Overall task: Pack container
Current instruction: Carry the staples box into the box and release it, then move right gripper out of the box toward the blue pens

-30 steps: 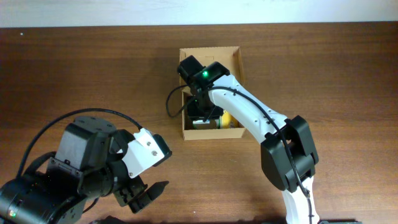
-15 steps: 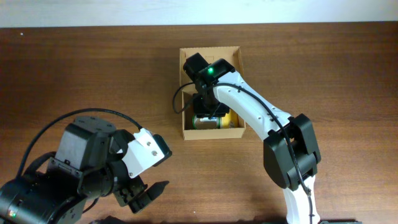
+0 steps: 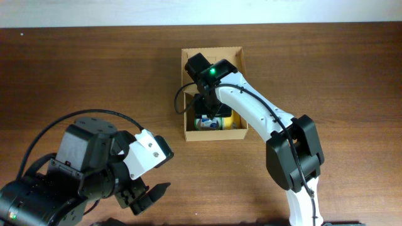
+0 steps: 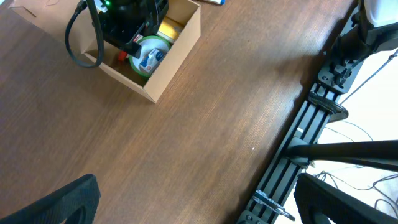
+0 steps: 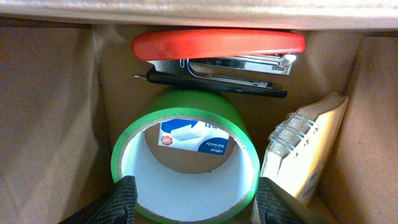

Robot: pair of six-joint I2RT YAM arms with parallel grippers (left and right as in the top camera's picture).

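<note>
The container (image 3: pixel 213 51) is an open brown cardboard box at the table's middle back, also in the left wrist view (image 4: pixel 177 59). Inside lie a green tape roll (image 5: pixel 186 112), a red stapler (image 5: pixel 217 43), a black pen under it and a spiral notepad (image 5: pixel 305 143). My right gripper (image 5: pixel 193 205) is lowered into the box (image 3: pixel 210 108). Its fingers stand wide apart above the tape roll (image 3: pixel 210 123), which rests on the box floor. My left gripper (image 4: pixel 199 205) is open and empty above the table's front left (image 3: pixel 147 198).
The box's inner walls (image 5: pixel 50 112) stand close on both sides of the right gripper. A black cable (image 3: pixel 176 100) loops over the box's left wall. A black rail frame (image 4: pixel 311 130) runs along the table's edge in the left wrist view.
My right gripper has shifted slightly toward the back of the box, and the tape roll now shows more fully at the box's front. The left arm has not moved.
</note>
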